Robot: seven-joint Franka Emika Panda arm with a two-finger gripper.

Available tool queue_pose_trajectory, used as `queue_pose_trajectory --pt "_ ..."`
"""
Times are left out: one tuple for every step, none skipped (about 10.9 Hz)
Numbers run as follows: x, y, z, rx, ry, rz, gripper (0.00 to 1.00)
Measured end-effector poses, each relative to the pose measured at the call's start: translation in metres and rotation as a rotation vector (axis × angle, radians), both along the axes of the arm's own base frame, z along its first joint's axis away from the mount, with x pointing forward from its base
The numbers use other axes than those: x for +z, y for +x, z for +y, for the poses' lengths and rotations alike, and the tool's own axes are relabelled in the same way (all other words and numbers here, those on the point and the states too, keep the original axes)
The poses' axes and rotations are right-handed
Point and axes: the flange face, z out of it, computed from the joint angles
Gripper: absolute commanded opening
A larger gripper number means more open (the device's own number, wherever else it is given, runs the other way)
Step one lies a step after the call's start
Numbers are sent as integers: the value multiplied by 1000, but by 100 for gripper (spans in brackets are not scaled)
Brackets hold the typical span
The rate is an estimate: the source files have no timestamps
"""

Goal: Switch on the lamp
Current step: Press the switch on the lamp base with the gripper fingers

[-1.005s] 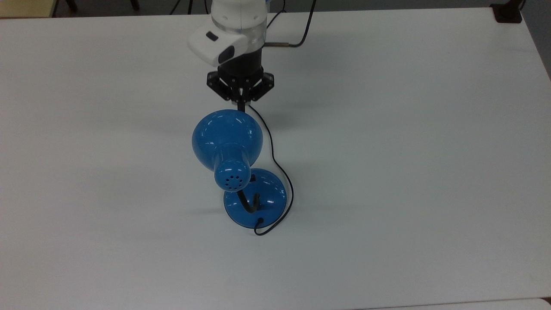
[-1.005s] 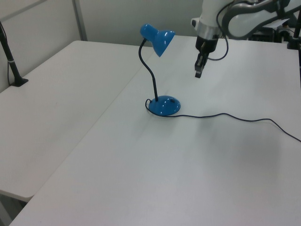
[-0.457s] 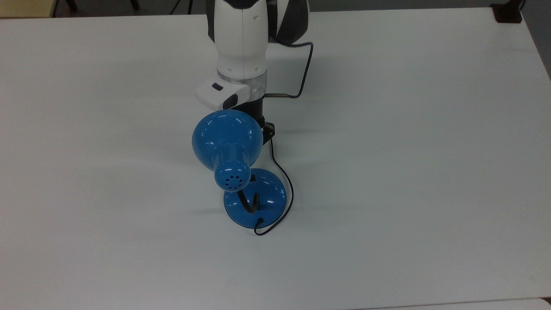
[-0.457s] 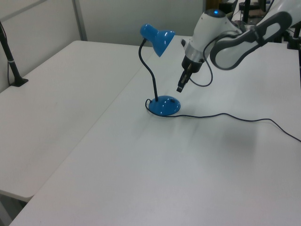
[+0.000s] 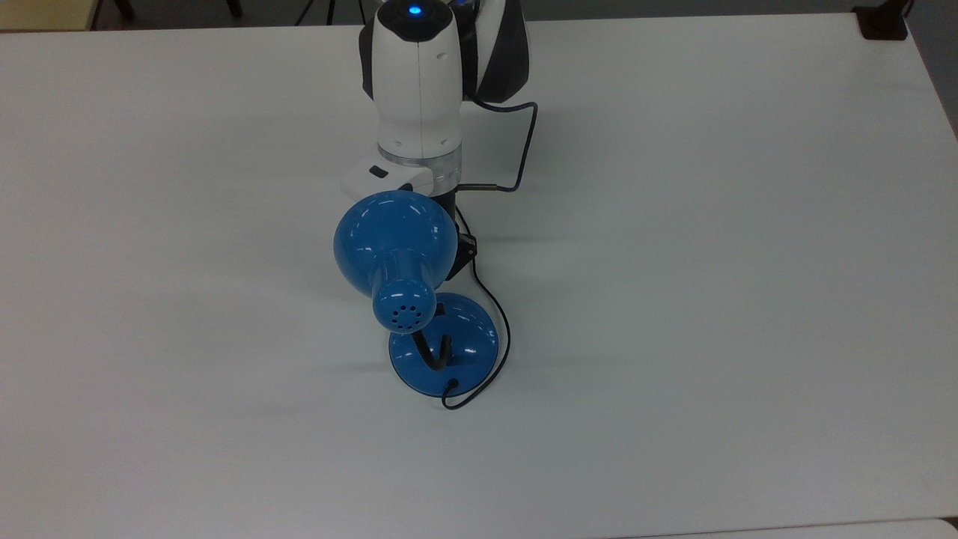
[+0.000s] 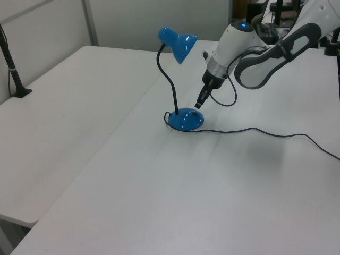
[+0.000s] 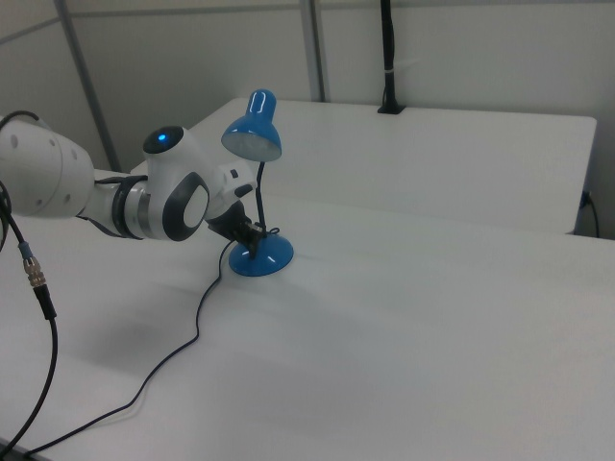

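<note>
Blue lamp (image 5: 408, 288) stands upright mid-table on the white table (image 5: 711, 299), round base (image 6: 186, 119) flat on the surface, black gooseneck (image 6: 169, 85) rising to the bell shade (image 6: 178, 43), which tilts down toward the arm; shade (image 7: 254, 130) looks unlit. Thin black cord (image 6: 265, 133) leaves the base and trails off toward the left view's right. Gripper (image 6: 198, 103) hangs tip-down just above the base's far edge in the left view, very near or touching, contact unclear; fingers shut on nothing. White arm (image 7: 144, 197) reaches in from the right view's left. Black post (image 6: 11, 69) stands clamped at the table's far-left edge in the left view.
</note>
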Motion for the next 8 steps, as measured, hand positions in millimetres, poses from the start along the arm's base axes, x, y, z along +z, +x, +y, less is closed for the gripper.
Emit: queue_pose_trajectory --pt "-2 0 5 7 7 -4 0" --pt "-5 0 8 12 14 -2 0" --pt "-7 0 8 13 17 0 0" --pt "-8 1 8 13 18 2 0" --pt "-10 2 8 13 19 -3 0" --pt "-11 4 7 13 23 -24 0" --pt "-15 5 7 14 26 -40 0" --pt "-17 6 7 14 27 -42 0"
